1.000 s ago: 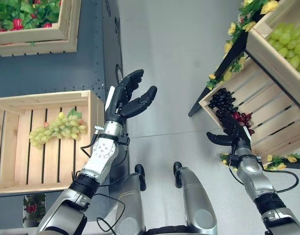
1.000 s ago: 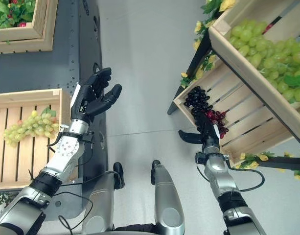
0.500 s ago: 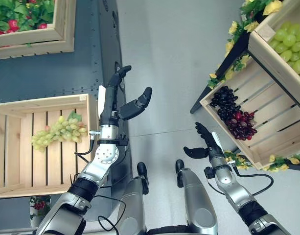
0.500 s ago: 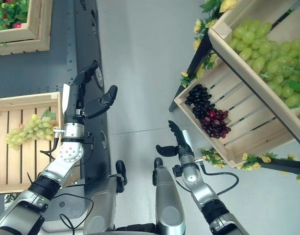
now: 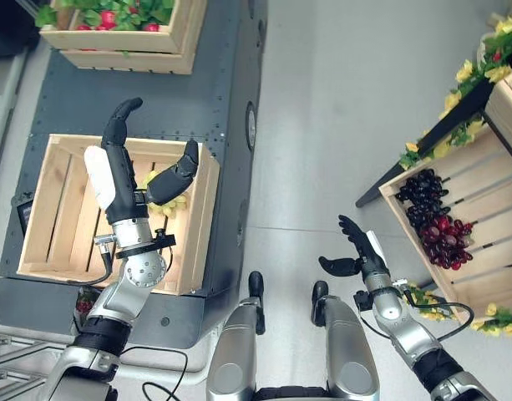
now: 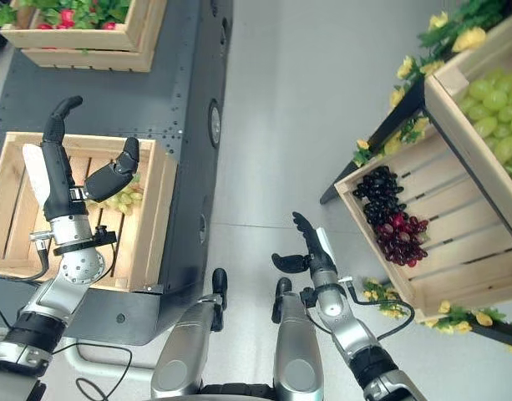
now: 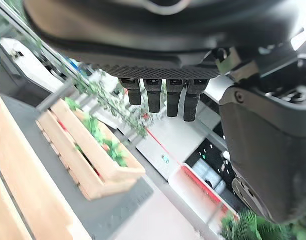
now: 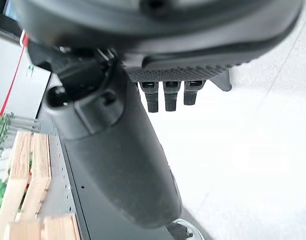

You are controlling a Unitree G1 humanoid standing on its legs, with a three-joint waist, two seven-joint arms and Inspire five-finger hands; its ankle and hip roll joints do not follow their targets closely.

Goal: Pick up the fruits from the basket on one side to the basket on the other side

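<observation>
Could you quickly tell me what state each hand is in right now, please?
Left hand: open, holding nothing, raised above the wooden crate.
Right hand: open, holding nothing, above the floor.

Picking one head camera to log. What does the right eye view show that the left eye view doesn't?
Right eye view adds a heap of green grapes in the upper wooden shelf crate. Left eye view adds a small dark object beside the pale slatted wooden crate. Both: open left robot hand above that crate, open right robot hand, dark and red grape bunches.
</observation>
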